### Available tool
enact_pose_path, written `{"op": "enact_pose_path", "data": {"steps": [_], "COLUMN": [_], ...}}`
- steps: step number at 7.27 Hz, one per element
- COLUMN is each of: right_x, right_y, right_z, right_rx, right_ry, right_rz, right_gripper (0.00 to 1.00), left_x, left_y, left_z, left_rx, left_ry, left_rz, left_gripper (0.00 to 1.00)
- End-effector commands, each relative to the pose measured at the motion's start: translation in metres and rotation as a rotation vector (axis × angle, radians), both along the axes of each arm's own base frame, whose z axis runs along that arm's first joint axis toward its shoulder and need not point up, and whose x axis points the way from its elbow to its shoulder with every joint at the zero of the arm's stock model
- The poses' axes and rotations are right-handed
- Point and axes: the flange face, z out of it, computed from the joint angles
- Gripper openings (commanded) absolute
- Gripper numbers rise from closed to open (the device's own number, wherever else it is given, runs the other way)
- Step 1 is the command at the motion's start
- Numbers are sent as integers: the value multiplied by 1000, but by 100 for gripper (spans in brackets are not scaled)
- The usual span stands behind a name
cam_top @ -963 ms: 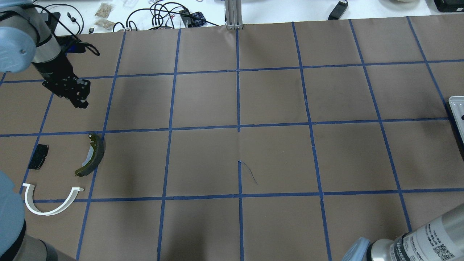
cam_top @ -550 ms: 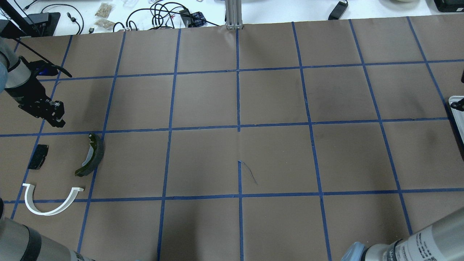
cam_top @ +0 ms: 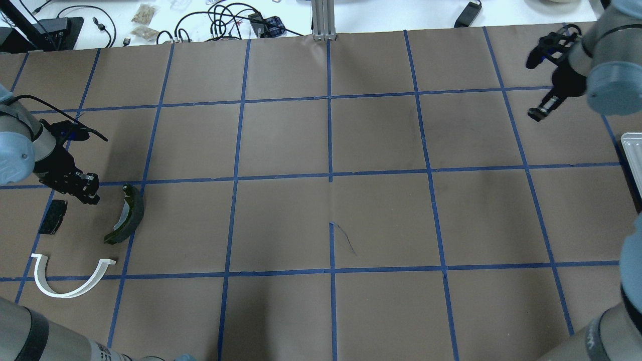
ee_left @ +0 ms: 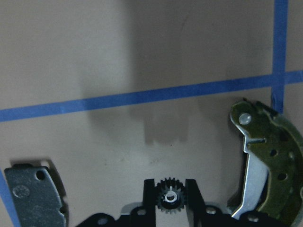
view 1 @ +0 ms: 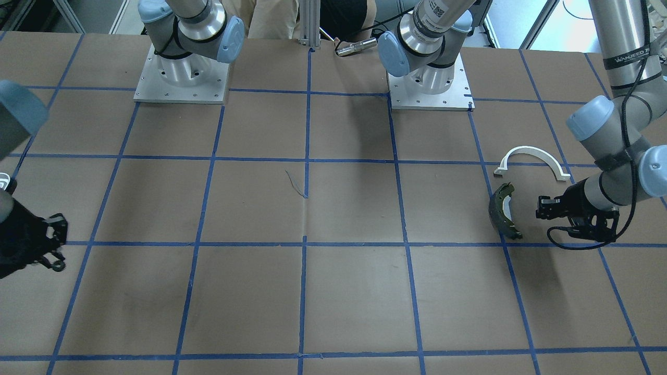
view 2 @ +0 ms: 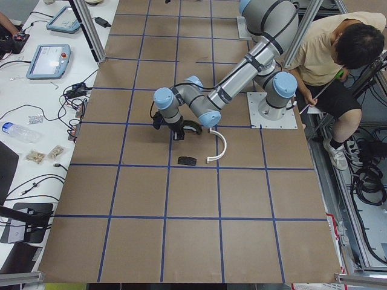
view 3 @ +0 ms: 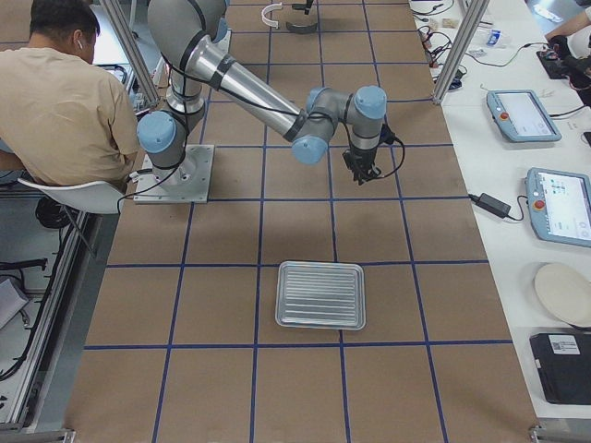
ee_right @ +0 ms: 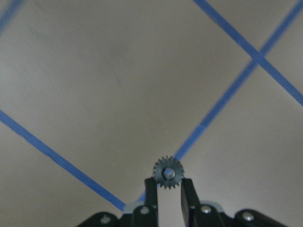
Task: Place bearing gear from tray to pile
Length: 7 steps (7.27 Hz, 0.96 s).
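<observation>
You are looking at a table [cam_top: 331,135] covered in brown paper and marked into squares with blue tape. Nearest you in the overhead view, at the lower left of the frame, the pile lies loose: the white arc [cam_top: 64,295] with its open side up, then the black pad [cam_top: 52,216] above it, and the brake shoe [cam_top: 128,215] to the right of the pad, none of the three touching. Just above the gap between pad and shoe you find the left gripper [cam_top: 90,196], low over the paper. Its wrist camera shows you its two fingers clamped on a small dark bearing gear [ee_left: 171,197], teeth showing all round, with the pad at that frame's lower left and the shoe along its right side. Whether the gear touches the paper you cannot tell. At the right edge of the overhead view, about mid-height, you catch the rim of the ribbed metal tray [cam_top: 633,155]. Farther off, in the upper right, the right gripper [cam_top: 535,114] hangs above the table, well apart from the tray and from the pile. Its own camera shows you its fingertips pinching a second gear [ee_right: 166,174] over a single tape line. Past the table's far edge, along the top of the frame, a white bench carries tangled cables [cam_top: 225,20].
</observation>
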Motion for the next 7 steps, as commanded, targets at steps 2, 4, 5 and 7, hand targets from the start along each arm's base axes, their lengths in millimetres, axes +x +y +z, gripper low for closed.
{"op": "enact_pose_path", "data": {"steps": [2,4,5,7], "right_x": [274,401,444,488], "right_y": [40,100,128,157], "right_z": [-5,-27,-49,-76], "right_rx": [1,28,59,68], "right_ry": [-72,-89,-77,-82], "right_rz": [-312,-463,-524,-579], "right_gripper": [0,0,0,0], "left_x": [-6,-5,-5,-12], "left_y": [8,8,6,-1], "left_z": [-11,-12,-11,10], "left_rx": [14,13,9,-23], "left_ry": [13,14,13,-7], "left_rz": [-2,3,3,0], "left_gripper": [0,45,87,100]}}
